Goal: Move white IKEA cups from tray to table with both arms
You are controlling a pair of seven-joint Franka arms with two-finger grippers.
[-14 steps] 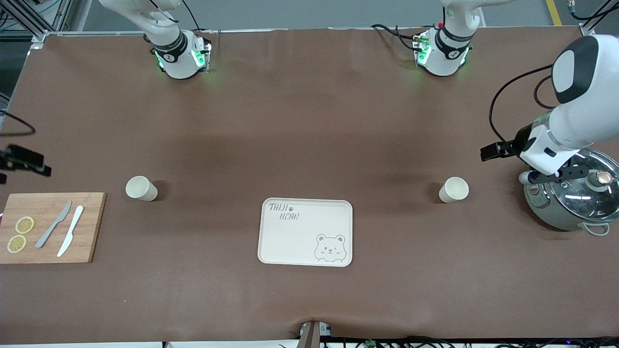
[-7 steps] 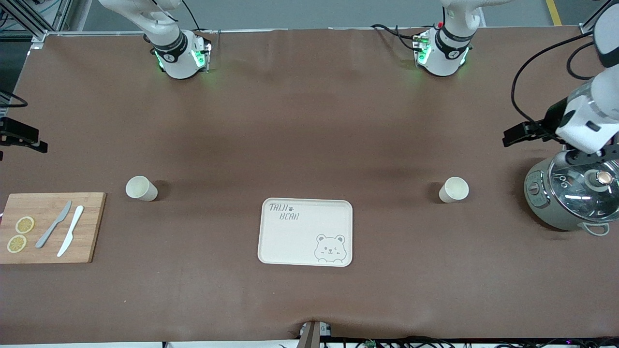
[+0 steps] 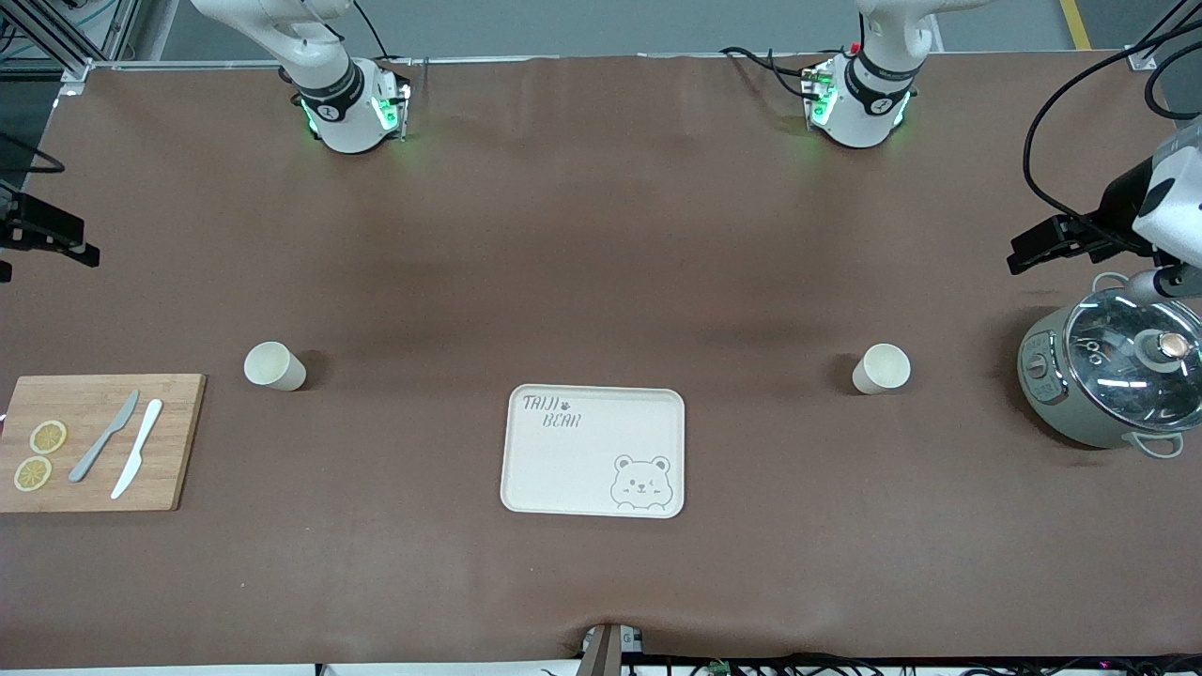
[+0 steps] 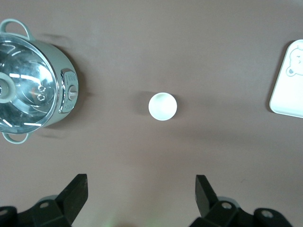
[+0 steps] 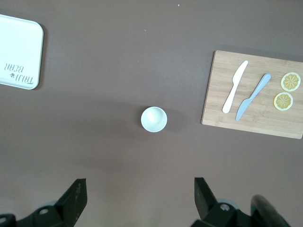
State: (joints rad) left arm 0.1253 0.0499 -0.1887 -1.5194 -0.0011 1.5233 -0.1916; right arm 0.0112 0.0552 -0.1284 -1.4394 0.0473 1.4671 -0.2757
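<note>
Black left hand – wide open, empty

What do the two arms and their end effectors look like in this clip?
Both arms are glossy white with black joint bands. The left arm's base and the right arm's base glow green, with black cables running to them. The left end effector and the right end effector each have two black, wedge-shaped fingers.

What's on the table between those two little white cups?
In the front view, nothing sits directly between the cream-white cups; the bear-printed tray lies slightly nearer the camera.
</note>
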